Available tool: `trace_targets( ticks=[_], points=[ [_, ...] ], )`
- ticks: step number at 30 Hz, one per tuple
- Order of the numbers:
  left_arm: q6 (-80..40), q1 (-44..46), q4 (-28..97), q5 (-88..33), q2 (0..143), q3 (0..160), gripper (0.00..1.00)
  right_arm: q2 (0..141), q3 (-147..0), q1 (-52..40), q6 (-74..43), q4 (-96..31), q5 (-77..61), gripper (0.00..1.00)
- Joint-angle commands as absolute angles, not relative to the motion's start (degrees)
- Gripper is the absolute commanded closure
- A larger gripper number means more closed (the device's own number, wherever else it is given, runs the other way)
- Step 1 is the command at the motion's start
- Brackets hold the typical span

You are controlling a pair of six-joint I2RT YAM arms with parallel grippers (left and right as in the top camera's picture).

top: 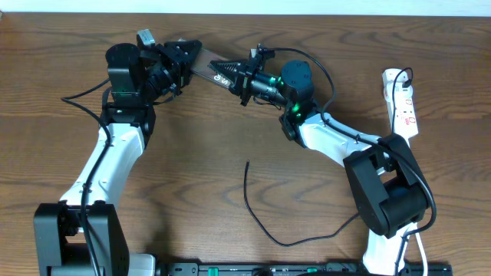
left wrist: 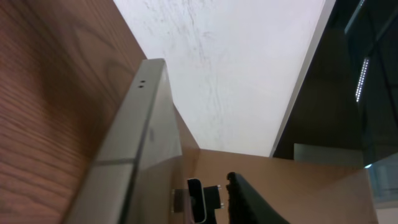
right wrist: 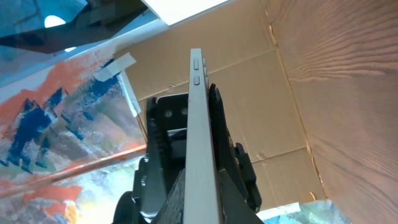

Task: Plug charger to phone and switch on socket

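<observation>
The phone (top: 209, 69), a slim dark slab, is held in the air at the back middle of the table between my two grippers. My right gripper (top: 232, 74) is shut on its right end; in the right wrist view its fingers (right wrist: 202, 186) press both faces of the phone's grey edge (right wrist: 198, 112). My left gripper (top: 186, 60) is at the phone's left end. In the left wrist view the phone (left wrist: 134, 162) lies on the left, with a gap to the one black finger (left wrist: 249, 202) that shows. The charger cable (top: 253, 207) lies loose on the table in front. The socket (top: 404, 100) lies at the far right.
The white power strip has a white cord running back toward the right arm's base (top: 387, 192). Thicker black arm cables (top: 80, 96) (top: 326, 77) loop near the left arm and right arm. The table's back edge is just behind the phone.
</observation>
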State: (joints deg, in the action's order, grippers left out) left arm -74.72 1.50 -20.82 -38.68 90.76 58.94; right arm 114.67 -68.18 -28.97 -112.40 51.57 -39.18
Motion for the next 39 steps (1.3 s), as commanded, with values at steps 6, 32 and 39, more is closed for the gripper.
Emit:
trace_targets(
  ticks=[6,32,39],
  points=[
    [-72.23,1.37,-19.79,-38.96,90.59,58.92,0.71,114.5,-69.17,-29.43,-113.8,53.47,-37.78,0.99],
    [-72.27,1.37,-19.79,-37.91,90.59,58.92,0.88,114.5,-69.17,-30.15,-113.73,53.95,-37.45,0.99],
    [-72.27,1.37,-19.79,-37.91,90.59,58.92,0.92,114.5,-69.17,-30.37,-113.73,53.95,-37.5,0.99]
  ],
)
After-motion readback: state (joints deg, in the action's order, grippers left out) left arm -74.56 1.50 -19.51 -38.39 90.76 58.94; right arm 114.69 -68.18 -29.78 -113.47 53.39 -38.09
